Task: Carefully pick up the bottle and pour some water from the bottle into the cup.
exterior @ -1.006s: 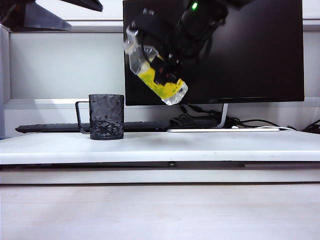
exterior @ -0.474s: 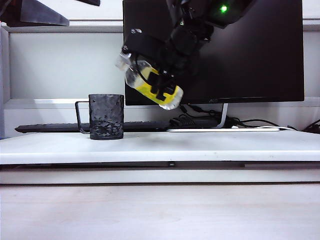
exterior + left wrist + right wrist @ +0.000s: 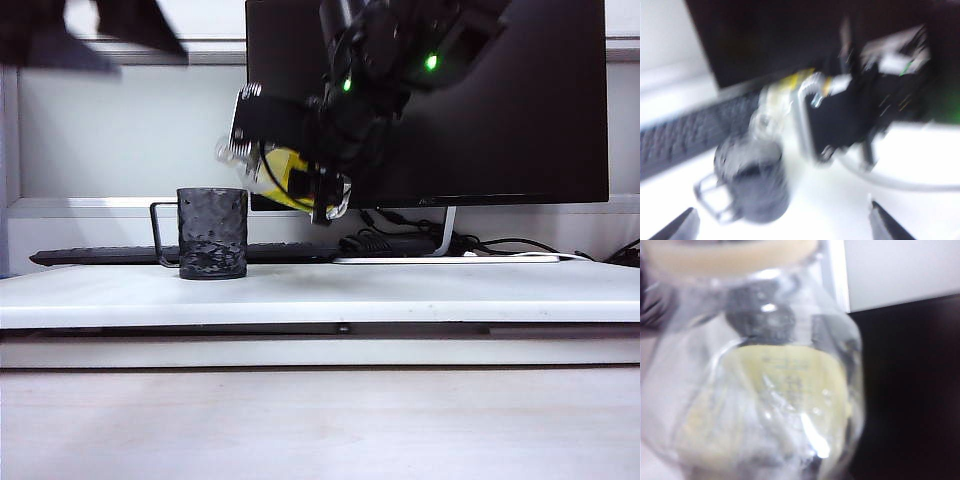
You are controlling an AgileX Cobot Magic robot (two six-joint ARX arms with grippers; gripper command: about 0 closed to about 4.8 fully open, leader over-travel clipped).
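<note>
White desk, right gripper [image 3: 300, 185] fingers holding tilted yellow-label bottle [image 3: 275, 178] by cup [image 3: 212, 233], writing unreadable, left gripper [image 3: 782, 225] fingers wide.

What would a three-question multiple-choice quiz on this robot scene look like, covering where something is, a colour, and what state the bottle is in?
1. Where does the cup stand?
A. On the white shelf in front of the keyboard
B. On top of the monitor
C. In the left gripper

2. What colour is the bottle's label?
A. Red
B. Yellow
C. Blue

3. How is the bottle held?
A. Upright on the shelf
B. Lying flat on the shelf
C. Tilted in the air, neck toward the cup

Answers:
1. A: the exterior view shows the cup resting on the white shelf, with the keyboard behind it.
2. B: the label shows yellow in both the exterior and right wrist views.
3. C: the right gripper clasps the bottle, neck slanting over the cup's rim; the left gripper hangs open nearby, holding nothing.
</note>
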